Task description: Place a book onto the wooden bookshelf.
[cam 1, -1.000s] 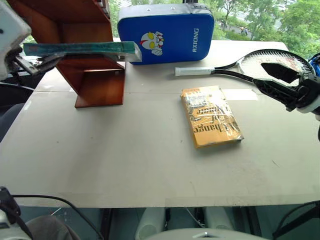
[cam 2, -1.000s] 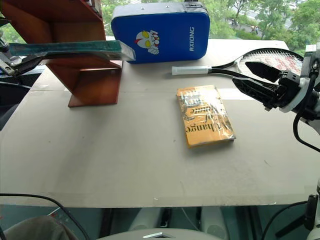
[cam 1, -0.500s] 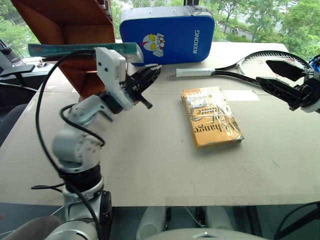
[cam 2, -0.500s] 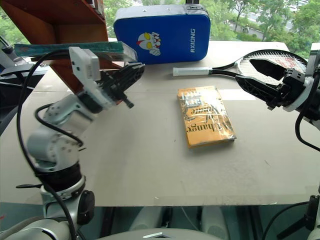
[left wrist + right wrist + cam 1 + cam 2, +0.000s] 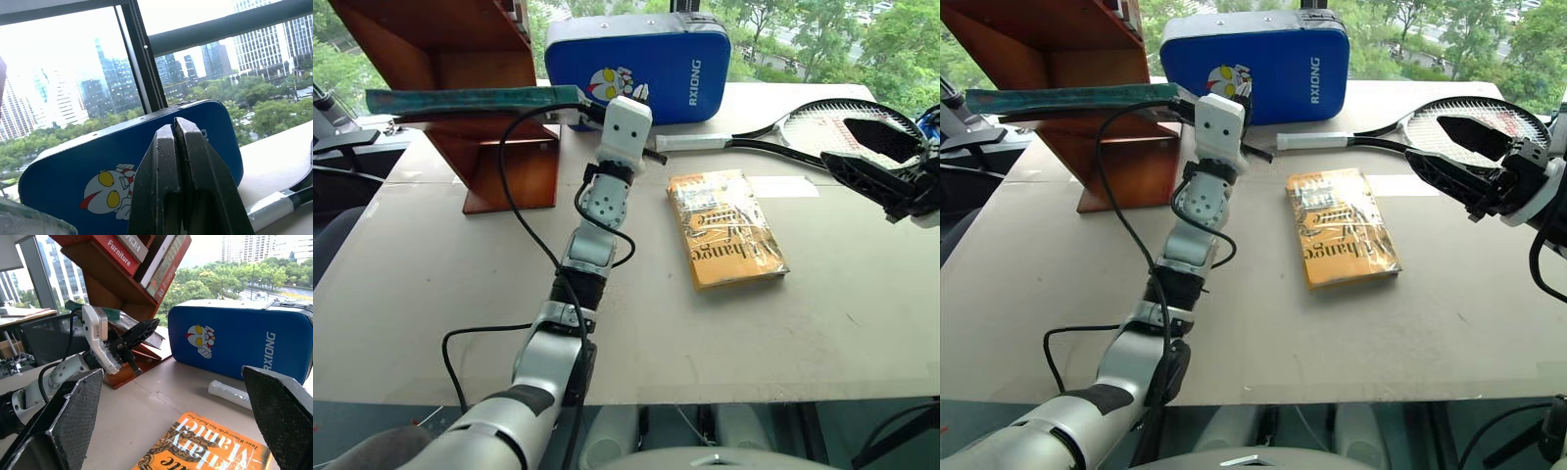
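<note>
From the head views, the book (image 5: 470,98) lies flat on a board of the bookshelf (image 5: 499,157), one end jutting out past the shelf's side toward the blue case (image 5: 641,64). The left gripper (image 5: 641,95) is stretched forward over the table (image 5: 607,323), near the book's jutting end but not holding it, with the case just behind. A yellow book (image 5: 726,227) lies mid-table, and a racket (image 5: 783,127) lies beyond it. The right gripper (image 5: 881,162) hangs above the racket head, its fingers spread wide. The left wrist view adds what the head views hide: its two fingers (image 5: 168,186) are pressed together with nothing between them, pointing at the case (image 5: 98,166). The right wrist view shows upright books (image 5: 146,257) on a higher board, the left gripper (image 5: 139,335) in front of the bookshelf (image 5: 102,274), and the right's own fingers (image 5: 63,421) far apart, empty.
</note>
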You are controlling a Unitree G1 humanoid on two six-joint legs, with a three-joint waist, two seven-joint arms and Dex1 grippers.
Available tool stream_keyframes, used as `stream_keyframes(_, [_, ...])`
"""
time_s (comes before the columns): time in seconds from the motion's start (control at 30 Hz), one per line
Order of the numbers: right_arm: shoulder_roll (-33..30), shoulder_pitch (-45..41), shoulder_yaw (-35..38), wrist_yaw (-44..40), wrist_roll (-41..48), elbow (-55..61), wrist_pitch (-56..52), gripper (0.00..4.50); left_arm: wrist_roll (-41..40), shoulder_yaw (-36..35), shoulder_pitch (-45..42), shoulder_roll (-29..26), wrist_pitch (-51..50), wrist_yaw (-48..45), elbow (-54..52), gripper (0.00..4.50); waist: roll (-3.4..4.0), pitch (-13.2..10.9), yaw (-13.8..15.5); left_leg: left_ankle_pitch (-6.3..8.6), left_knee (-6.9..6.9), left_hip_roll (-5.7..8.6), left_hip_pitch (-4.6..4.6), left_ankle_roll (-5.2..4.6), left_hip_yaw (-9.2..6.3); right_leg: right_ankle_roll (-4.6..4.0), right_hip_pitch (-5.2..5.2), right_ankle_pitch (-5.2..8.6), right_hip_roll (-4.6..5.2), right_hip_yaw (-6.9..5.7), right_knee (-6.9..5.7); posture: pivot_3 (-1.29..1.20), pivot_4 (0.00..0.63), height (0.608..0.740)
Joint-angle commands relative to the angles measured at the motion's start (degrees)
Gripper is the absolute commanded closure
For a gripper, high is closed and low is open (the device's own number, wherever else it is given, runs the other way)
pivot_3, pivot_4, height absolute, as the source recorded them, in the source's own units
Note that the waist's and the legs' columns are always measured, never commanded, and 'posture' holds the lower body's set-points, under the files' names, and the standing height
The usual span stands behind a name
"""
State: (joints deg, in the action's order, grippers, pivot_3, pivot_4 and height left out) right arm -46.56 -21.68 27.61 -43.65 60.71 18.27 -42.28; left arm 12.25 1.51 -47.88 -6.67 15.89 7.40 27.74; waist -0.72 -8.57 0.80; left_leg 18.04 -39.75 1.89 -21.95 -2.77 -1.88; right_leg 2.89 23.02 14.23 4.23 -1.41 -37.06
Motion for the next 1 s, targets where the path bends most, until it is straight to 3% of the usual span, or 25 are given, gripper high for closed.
stream_keyframes(0.03, [-0.5, -0.2, 2.2, 0.8, 1.1, 2.0, 0.8, 0.00, 1.0, -2.5, -1.4, -1.1, 1.1, 5.6, 1.1, 4.46, 0.00, 0.0, 0.0, 0.00, 0.01, 0.00, -0.01, 0.00, 0.00, 0.00, 0.04, 0.00, 0.00, 0.01, -0.01, 0.00, 0.150, 0.740])
stream_keyframes(0.53, [-0.1, -1.7, 0.6, -2.4, 6.1, 0.8, 0.2, 0.00, -0.3, -5.0, 0.3, -2.4, -2.7, 9.2, -0.2, 4.46, 0.00, 0.0, 0.0, -0.01, 0.20, 0.07, 0.03, 0.01, -0.03, 0.00, 0.13, 0.00, 0.00, -0.06, -0.02, 0.00, 0.150, 0.740])
stream_keyframes(0.87, [0.5, 4.9, -1.0, -5.1, -1.4, 0.1, 3.7, 0.00, -8.7, 0.8, 12.2, -0.7, -11.9, -12.2, -11.7, 4.46, 0.00, 0.0, 0.2, -0.01, 0.20, 0.09, -0.04, 0.01, -0.05, 0.00, 0.14, 0.00, 0.05, -0.06, 0.06, 0.00, 0.150, 0.740])
stream_keyframes(1.0, [2.5, 12.1, -2.5, -6.4, -9.6, -1.8, 9.7, 0.00, -12.4, 1.3, 22.1, -5.4, -21.3, -21.8, -23.3, 4.46, 0.00, 0.0, -0.1, -0.01, 0.26, 0.06, 0.00, 0.02, -0.05, 0.00, 0.14, 0.00, 0.03, 0.09, 0.06, 0.00, 0.150, 0.740])
